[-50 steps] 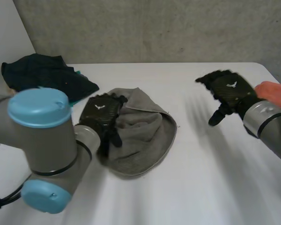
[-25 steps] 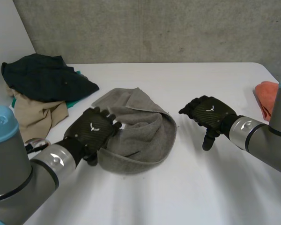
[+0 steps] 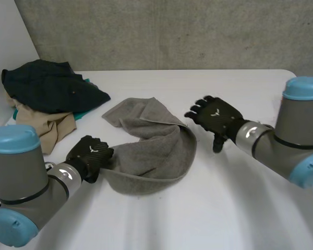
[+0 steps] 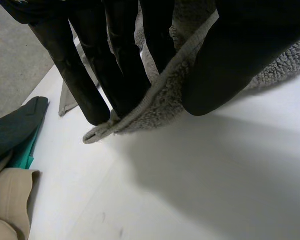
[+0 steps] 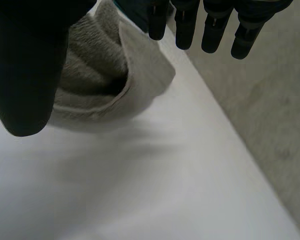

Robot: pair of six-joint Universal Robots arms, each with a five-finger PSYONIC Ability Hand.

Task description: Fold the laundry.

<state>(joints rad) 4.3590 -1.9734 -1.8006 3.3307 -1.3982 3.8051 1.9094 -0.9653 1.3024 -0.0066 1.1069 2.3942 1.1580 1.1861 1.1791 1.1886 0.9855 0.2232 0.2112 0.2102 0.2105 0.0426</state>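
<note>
A crumpled grey towel (image 3: 148, 148) lies in the middle of the white table (image 3: 240, 208). My left hand (image 3: 89, 155) is at the towel's near left edge, fingers curled. In the left wrist view its fingers (image 4: 82, 80) and thumb pinch the towel's hem (image 4: 157, 102) between them, low over the table. My right hand (image 3: 217, 117) hovers just right of the towel's far right edge, open and holding nothing. In the right wrist view its straight fingers (image 5: 210, 27) and thumb stand apart above a folded corner of the towel (image 5: 102, 75).
A pile of laundry sits at the table's back left: a dark garment (image 3: 47, 83) on top, a beige one (image 3: 41, 127) and a teal one (image 3: 83, 111) beneath. A grey wall (image 3: 172, 31) runs behind the table's far edge.
My left hand slid off the towel's top to its near left edge and closed on the hem. My right hand moved left, close to the towel, still open.
</note>
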